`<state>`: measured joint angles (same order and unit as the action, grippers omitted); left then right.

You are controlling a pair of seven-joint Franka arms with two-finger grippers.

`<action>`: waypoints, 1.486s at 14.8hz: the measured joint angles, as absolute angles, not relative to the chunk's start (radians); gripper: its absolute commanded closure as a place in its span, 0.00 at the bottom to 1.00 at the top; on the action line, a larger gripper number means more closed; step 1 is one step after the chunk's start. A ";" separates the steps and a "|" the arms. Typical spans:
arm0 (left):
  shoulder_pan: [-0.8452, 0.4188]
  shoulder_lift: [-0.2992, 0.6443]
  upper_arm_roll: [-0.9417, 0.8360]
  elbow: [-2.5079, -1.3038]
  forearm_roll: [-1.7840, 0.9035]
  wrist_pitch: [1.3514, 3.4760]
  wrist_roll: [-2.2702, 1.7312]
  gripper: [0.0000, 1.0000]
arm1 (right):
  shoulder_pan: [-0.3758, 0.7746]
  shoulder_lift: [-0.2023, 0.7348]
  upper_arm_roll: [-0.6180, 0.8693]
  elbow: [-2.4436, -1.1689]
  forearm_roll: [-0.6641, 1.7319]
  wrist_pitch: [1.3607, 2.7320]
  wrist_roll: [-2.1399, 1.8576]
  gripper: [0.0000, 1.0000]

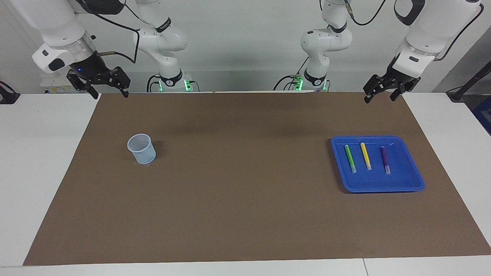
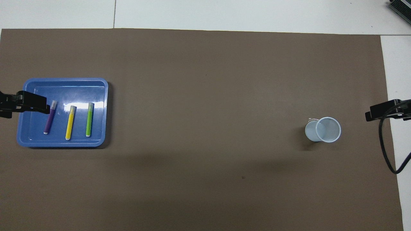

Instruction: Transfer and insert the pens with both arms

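Nothing is done yet: the green pen [image 1: 350, 158], yellow pen [image 1: 365, 155] and purple pen [image 1: 385, 160] all lie in the blue tray [image 1: 406, 186], and the cup [image 1: 141, 148] looks empty. The left tool [image 1: 381, 96] and right tool [image 1: 109, 92] hang wide and empty, waiting above the table's edge.

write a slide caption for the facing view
Three pens, green, yellow and purple, lie in a blue tray; a pale cup stands apart; both arms wait raised.
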<state>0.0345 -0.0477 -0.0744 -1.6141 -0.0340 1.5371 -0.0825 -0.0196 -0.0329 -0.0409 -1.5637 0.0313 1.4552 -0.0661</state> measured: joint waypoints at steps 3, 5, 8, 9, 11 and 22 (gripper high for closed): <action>0.034 -0.048 -0.074 -1.614 -0.034 1.537 -0.083 0.00 | -0.020 -0.033 -0.041 -1.564 0.031 1.455 -0.066 0.00; 0.034 -0.048 -0.074 -1.614 -0.034 1.537 -0.083 0.00 | -0.020 -0.033 -0.041 -1.564 0.031 1.455 -0.066 0.00; 0.034 -0.048 -0.074 -1.614 -0.034 1.537 -0.083 0.00 | -0.020 -0.033 -0.041 -1.564 0.031 1.458 -0.066 0.00; 0.034 -0.048 -0.074 -1.614 -0.034 1.537 -0.083 0.00 | -0.019 -0.033 -0.041 -1.564 0.031 1.459 -0.066 0.00; 0.034 -0.048 -0.074 -1.614 -0.034 1.537 -0.083 0.00 | -0.011 -0.033 -0.039 -1.565 0.031 1.458 -0.066 0.00; 0.034 -0.048 -0.074 -1.614 -0.034 1.537 -0.083 0.00 | -0.007 -0.033 -0.041 -1.568 -0.009 1.497 -0.066 0.00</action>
